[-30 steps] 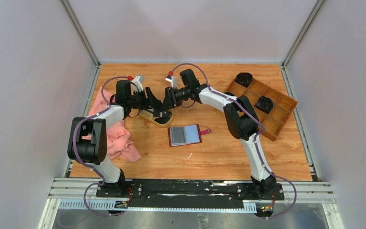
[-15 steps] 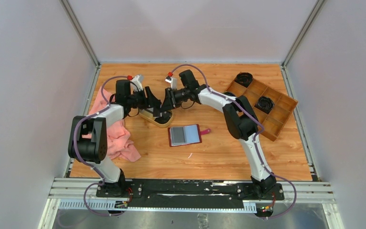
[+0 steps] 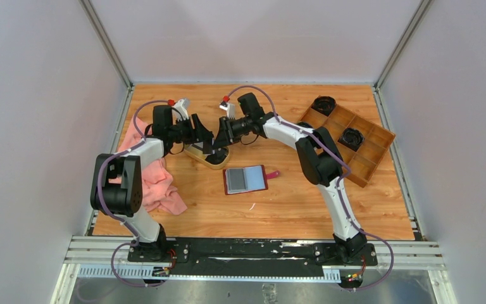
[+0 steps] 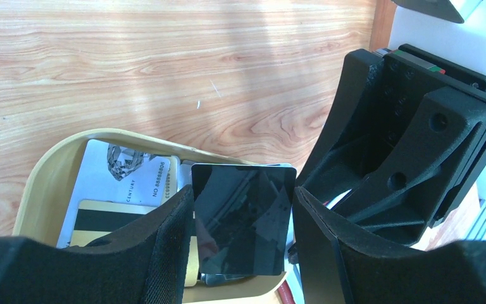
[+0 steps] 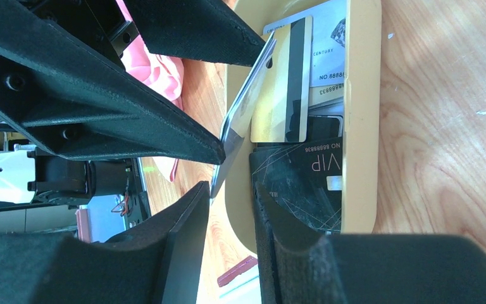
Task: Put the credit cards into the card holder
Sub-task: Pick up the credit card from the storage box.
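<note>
My left gripper (image 3: pixel 207 143) is shut on a glossy black credit card (image 4: pixel 243 218), pinched by its two long edges and held tilted above the oval tan dish (image 4: pixel 44 183). White, gold-striped and black VIP cards (image 5: pixel 291 88) lie in the dish (image 5: pixel 362 126). In the right wrist view the held card (image 5: pixel 243 120) shows edge-on. My right gripper (image 5: pixel 231 215) faces it, slightly open, with the card's lower corner at one fingertip and the dish rim in the gap. The dark red card holder (image 3: pixel 247 179) lies open on the table in front of the dish.
A brown wooden compartment tray (image 3: pixel 364 158) at the right holds two black round objects (image 3: pixel 323 104). A pink cloth (image 3: pixel 155 180) lies at the left beside the left arm. Grey walls enclose the table on three sides.
My left gripper has kept its height with the black card in it. My right gripper has closed a little over the dish.
</note>
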Tool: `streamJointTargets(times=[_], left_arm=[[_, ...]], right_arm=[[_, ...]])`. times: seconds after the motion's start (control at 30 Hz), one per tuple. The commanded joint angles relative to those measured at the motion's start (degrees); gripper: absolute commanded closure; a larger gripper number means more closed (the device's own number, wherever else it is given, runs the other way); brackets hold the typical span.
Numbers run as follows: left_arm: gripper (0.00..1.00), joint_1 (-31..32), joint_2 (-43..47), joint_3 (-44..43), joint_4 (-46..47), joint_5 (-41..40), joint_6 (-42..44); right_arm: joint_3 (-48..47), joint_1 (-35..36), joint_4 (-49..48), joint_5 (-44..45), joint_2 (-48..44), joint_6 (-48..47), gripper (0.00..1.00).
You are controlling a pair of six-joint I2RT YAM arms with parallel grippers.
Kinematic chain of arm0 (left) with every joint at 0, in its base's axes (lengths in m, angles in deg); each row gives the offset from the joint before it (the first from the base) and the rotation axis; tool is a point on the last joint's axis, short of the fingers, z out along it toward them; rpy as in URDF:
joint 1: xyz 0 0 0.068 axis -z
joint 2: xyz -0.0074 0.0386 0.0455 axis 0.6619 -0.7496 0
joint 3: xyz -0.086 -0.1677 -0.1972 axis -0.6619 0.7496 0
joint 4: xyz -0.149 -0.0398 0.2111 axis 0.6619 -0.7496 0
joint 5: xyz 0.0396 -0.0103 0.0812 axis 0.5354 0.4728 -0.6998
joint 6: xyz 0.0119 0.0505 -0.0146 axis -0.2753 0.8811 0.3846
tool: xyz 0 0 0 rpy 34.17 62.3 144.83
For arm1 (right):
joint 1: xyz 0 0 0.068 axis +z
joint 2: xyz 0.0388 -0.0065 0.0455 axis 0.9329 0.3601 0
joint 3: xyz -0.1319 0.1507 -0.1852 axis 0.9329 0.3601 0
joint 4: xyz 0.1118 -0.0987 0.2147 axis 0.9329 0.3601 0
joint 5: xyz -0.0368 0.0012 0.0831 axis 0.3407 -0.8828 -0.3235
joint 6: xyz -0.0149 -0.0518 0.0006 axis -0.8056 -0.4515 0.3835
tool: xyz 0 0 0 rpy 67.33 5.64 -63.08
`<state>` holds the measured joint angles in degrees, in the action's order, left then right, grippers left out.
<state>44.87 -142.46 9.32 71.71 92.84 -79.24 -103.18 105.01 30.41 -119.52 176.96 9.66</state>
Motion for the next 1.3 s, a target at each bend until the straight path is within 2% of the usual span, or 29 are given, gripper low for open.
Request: streamJointTargets(times=[0.0, 0.27, 0.7, 1.27], left_arm=[[0.56, -0.5, -0.6, -1.7, 1.4, 1.0, -0.6], [0.56, -0.6, -0.6, -1.4, 1.7, 1.2, -1.3], [0.56, -0.6, -0.6, -1.4, 1.8, 0.9, -1.3], [0.56, -0.7, -0.7, -1.3, 1.8, 0.8, -1.5]], right_arm=[[0.6, 1.0, 0.4, 0.8, 0.6, -0.5, 0.64], [0.4, 1.0, 0.8, 2.4, 1.2, 0.6, 0.73], [1.8, 0.9, -0.4, 1.0, 0.9, 1.5, 0.68], [3.3, 0.9, -0.9, 1.5, 0.5, 1.5, 0.68]])
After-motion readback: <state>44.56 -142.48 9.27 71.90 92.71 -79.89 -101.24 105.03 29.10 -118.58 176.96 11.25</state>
